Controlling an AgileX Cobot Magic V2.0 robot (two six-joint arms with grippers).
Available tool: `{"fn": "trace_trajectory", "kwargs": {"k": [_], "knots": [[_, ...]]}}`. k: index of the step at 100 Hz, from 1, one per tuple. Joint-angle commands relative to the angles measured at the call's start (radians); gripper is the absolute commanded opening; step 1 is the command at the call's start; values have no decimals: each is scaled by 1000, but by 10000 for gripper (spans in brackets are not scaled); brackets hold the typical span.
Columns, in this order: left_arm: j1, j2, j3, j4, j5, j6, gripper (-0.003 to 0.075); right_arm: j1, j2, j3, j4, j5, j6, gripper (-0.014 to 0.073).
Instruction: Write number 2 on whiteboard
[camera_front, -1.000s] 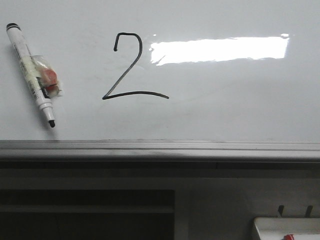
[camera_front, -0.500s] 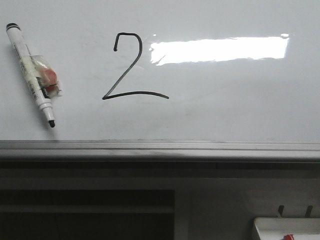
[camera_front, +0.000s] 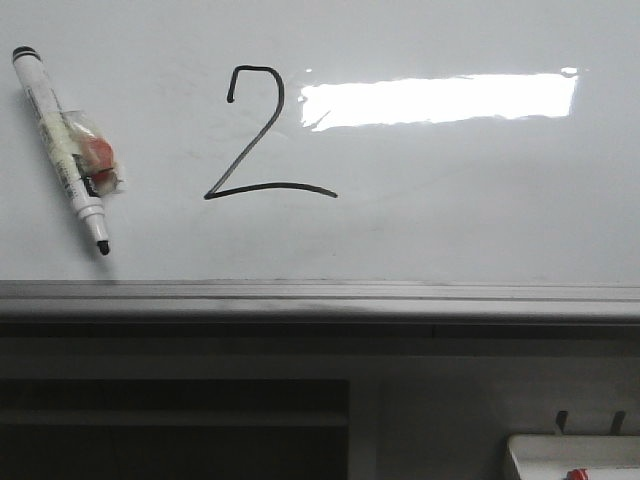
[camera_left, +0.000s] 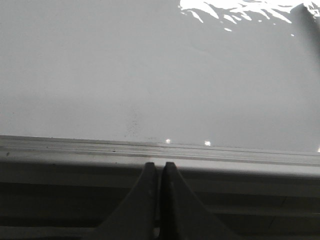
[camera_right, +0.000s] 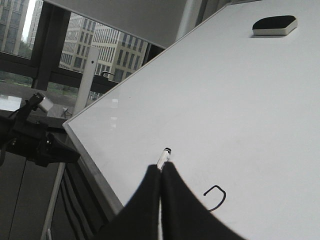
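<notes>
The number 2 (camera_front: 258, 135) is drawn in thin black line on the whiteboard (camera_front: 450, 220), left of a bright light reflection. A black-tipped marker (camera_front: 62, 145) with a small red-and-clear piece taped to it rests on the board at the far left. Neither gripper shows in the front view. In the left wrist view my left gripper (camera_left: 156, 165) is shut and empty, just in front of the board's grey rail (camera_left: 75, 147). In the right wrist view my right gripper (camera_right: 161, 167) is shut, away from the board; the marker's end (camera_right: 164, 155) shows beyond its tips, and the 2's hook (camera_right: 217, 196) beside them.
A black-and-white eraser (camera_right: 274, 25) sits high on the board. A small white tray (camera_front: 570, 455) with a red item stands below the rail at lower right. Dark equipment (camera_right: 35, 140) and windows lie beyond the board's edge.
</notes>
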Motion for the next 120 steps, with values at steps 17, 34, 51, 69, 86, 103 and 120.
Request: {"fn": "trace_trajectory", "kwargs": {"k": [17, 34, 51, 69, 86, 103, 120], "knots": [[6, -27, 10, -1, -51, -12, -20, 0, 9, -29, -10, -78, -9, -71], [6, -27, 10, -1, -51, -12, -20, 0, 9, -29, -10, -78, -9, -71], [6, -27, 10, -1, -51, -12, -20, 0, 9, -29, -10, -78, -9, -71], [6, -27, 10, -1, -51, -12, -20, 0, 9, -29, -10, -78, -9, -71], [6, -27, 10, -1, -51, -12, -20, 0, 9, -29, -10, -86, -9, -71], [6, -27, 10, -1, -51, -12, -20, 0, 9, -29, -10, -86, -9, -71], [6, -27, 10, -1, -51, -12, -20, 0, 9, -29, -18, -14, -9, -71]]}}
